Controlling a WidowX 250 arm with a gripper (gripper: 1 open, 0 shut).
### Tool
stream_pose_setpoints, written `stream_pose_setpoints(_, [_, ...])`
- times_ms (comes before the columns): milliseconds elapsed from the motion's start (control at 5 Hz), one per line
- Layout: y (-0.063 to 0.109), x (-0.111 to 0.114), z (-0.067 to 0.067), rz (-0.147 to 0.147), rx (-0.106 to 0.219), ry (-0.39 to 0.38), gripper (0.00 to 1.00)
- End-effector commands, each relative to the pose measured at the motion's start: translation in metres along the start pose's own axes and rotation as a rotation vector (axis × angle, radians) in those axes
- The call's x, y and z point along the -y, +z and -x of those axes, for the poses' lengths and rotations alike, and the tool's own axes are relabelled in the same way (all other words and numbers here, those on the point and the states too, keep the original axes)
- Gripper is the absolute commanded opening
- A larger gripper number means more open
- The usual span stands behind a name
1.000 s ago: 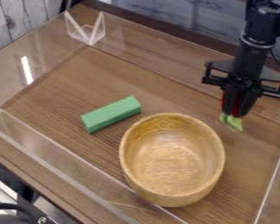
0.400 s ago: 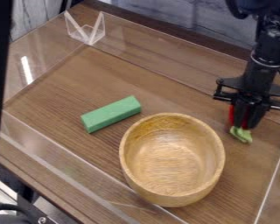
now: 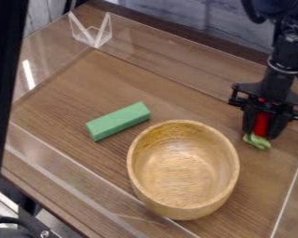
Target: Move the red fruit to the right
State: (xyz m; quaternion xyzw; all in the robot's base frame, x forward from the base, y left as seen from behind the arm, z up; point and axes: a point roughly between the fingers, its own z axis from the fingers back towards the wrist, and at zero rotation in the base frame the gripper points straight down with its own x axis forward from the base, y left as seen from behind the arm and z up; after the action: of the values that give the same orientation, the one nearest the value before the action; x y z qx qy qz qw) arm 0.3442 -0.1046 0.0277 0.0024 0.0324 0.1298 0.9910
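One green block (image 3: 118,122), flat, lying left of the bowl. One wooden bowl (image 3: 182,169), oval. One red fruit (image 3: 260,126), right of the bowl, long axis running roughly up-down in view, leafy end toward the viewer. One gripper (image 3: 260,113) about it; finger spread and grip cannot be told. Step, seemingly: release at right; next, part fingers fully, lift straight.

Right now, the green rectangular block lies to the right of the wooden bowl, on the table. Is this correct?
Not quite: the camera view shows the green rectangular block to the left of the wooden bowl. It does lie on the table.
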Motion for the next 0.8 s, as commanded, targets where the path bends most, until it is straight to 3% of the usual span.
stream_pose_setpoints(0, [0.018, -0.004, 0.000, 0.030, 0.050, -0.053, 1.00])
stream_pose_setpoints(200, [0.019, -0.015, 0.003, 0.033, 0.045, -0.042, 1.00])
stream_pose_setpoints(600, [0.045, -0.024, 0.018, 0.088, 0.111, -0.042, 1.00])
